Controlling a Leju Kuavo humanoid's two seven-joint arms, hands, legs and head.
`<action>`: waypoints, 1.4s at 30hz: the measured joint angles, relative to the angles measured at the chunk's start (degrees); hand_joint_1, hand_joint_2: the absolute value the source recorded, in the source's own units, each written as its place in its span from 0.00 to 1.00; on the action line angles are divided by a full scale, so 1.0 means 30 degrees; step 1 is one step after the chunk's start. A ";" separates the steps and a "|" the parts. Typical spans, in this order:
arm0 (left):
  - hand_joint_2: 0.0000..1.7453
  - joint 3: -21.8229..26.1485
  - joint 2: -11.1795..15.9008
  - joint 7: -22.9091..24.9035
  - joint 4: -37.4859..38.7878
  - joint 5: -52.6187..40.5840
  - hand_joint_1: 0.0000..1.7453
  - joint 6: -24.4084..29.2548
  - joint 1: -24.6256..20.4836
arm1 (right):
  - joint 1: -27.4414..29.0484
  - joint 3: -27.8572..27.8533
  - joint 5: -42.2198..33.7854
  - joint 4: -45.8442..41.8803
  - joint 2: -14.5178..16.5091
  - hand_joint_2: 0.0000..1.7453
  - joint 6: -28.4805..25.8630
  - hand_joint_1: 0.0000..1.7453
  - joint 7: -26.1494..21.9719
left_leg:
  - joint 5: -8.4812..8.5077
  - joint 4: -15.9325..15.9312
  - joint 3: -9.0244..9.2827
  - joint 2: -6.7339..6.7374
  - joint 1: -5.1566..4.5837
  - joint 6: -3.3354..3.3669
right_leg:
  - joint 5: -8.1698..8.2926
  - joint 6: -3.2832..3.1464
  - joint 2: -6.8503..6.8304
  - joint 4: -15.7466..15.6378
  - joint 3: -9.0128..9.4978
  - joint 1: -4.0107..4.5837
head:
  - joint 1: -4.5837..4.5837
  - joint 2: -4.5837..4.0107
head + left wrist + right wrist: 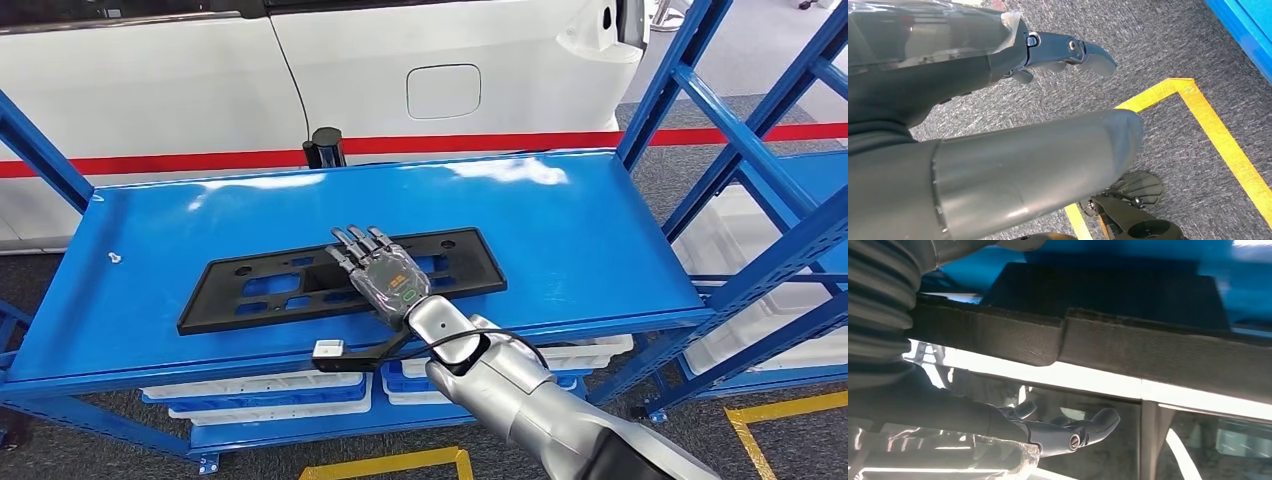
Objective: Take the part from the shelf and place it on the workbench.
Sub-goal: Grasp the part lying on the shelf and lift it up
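Observation:
The part is a long flat black plastic frame lying on the blue top shelf near its front edge. My right hand reaches over the part's right half, fingers stretched out flat above it. In the right wrist view the part's near edge runs between the thumb and the fingers, with a bright gap between fingers and part. I see no grip on it. My left hand hangs over the grey floor with fingers extended and nothing in it.
A white car stands behind the shelf, with a red band and a black post at the shelf's back edge. White bins fill the lower shelf. Another blue rack stands at right. Yellow tape marks the floor.

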 joint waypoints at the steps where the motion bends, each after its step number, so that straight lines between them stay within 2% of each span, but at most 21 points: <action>1: 0.00 -0.0002 -0.0002 0.0000 -0.0002 0.0000 0.00 0.0000 -0.0005 | -0.0019 -0.0080 0.0036 0.0095 0.0015 1.00 0.0013 0.00 0.0102 | 0.0001 0.0000 0.0009 -0.0001 0.0000 0.0000 | 0.0001 0.0001 0.0000 0.0000 0.0010 0.0000 | 0.0000 0.0000; 2: 0.00 -0.0005 -0.0004 0.0000 -0.0004 0.0000 0.00 0.0000 -0.0011 | -0.0031 -0.0177 0.0031 0.0177 0.0024 1.00 0.0024 0.06 0.0170 | 0.0001 0.0000 0.0016 -0.0002 0.0000 0.0001 | 0.0001 0.0001 0.0000 0.0000 0.0018 0.0000 | 0.0000 0.0000; 5: 0.00 -0.0013 -0.0002 0.0004 -0.0009 -0.0002 0.00 0.0000 -0.0034 | -0.0054 -0.0446 -0.0124 0.0372 0.0033 1.00 0.0067 0.75 0.0208 | 0.0002 0.0000 0.0030 -0.0005 -0.0001 0.0002 | 0.0002 0.0003 0.0000 0.0001 0.0036 0.0000 | 0.0000 0.0000; 6: 0.00 -0.0016 0.0000 0.0024 -0.0011 -0.0004 0.00 0.0000 -0.0043 | -0.0043 -0.0543 -0.0204 0.0426 0.0029 1.00 0.0096 0.94 0.0165 | 0.0002 0.0001 0.0032 -0.0006 -0.0001 0.0002 | 0.0002 0.0004 0.0000 0.0001 0.0040 0.0000 | 0.0002 0.0000; 7: 0.00 -0.0022 0.0000 0.0060 -0.0013 -0.0005 0.00 0.0000 -0.0051 | -0.0022 -0.0660 -0.0284 0.0474 0.0018 1.00 0.0138 0.96 0.0109 | 0.0002 0.0001 0.0033 -0.0006 -0.0002 0.0002 | 0.0003 0.0004 0.0000 0.0001 0.0043 0.0000 | 0.0002 0.0000; 14: 0.00 -0.0120 0.0005 0.0273 -0.0013 -0.0007 0.00 -0.0022 -0.0094 | 0.0216 -0.1390 -0.0446 0.0543 -0.0160 1.00 0.0317 0.96 -0.0244 | 0.0006 0.0006 0.0029 0.0000 -0.0005 0.0005 | 0.0013 0.0018 0.0003 0.0002 0.0186 -0.0001 | 0.0000 0.0000; 20: 0.00 -0.0137 0.0009 0.0328 -0.0013 -0.0007 0.00 -0.0047 -0.0148 | 0.0372 -0.1716 -0.0523 0.0543 -0.0295 1.00 0.0280 0.90 -0.0341 | 0.0005 0.0005 0.0016 0.0000 -0.0003 0.0005 | 0.0011 0.0018 0.0003 0.0003 0.0175 0.0000 | 0.0000 0.0000; 26: 0.00 -0.0149 0.0009 0.0279 -0.0013 -0.0007 0.00 -0.0086 -0.0176 | 0.0377 -0.1845 -0.0543 0.0543 -0.0410 1.00 0.0233 0.98 -0.0363 | 0.0004 0.0005 0.0016 -0.0004 -0.0003 0.0004 | 0.0008 0.0018 0.0003 0.0002 0.0175 0.0000 | 0.0000 0.0000; 40: 0.00 -0.0151 0.0009 0.0189 -0.0013 -0.0007 0.00 -0.0268 -0.0177 | 0.0435 -0.2118 -0.0630 0.0535 -0.0559 1.00 0.0038 1.00 -0.0424 | 0.0004 0.0005 0.0016 -0.0007 -0.0006 0.0005 | 0.0008 0.0018 0.0002 0.0002 0.0179 -0.0001 | 0.0000 0.0000; 42: 0.50 -0.0162 0.0009 0.0046 -0.0013 -0.0020 0.00 -0.0330 -0.0177 | 0.0445 -0.2144 -0.0657 0.0526 -0.0568 1.00 0.0018 1.00 -0.0439 | 0.0004 0.0005 0.0016 -0.0008 -0.0006 0.0005 | 0.0008 0.0018 0.0002 0.0002 0.0178 -0.0001 | 0.0000 0.0000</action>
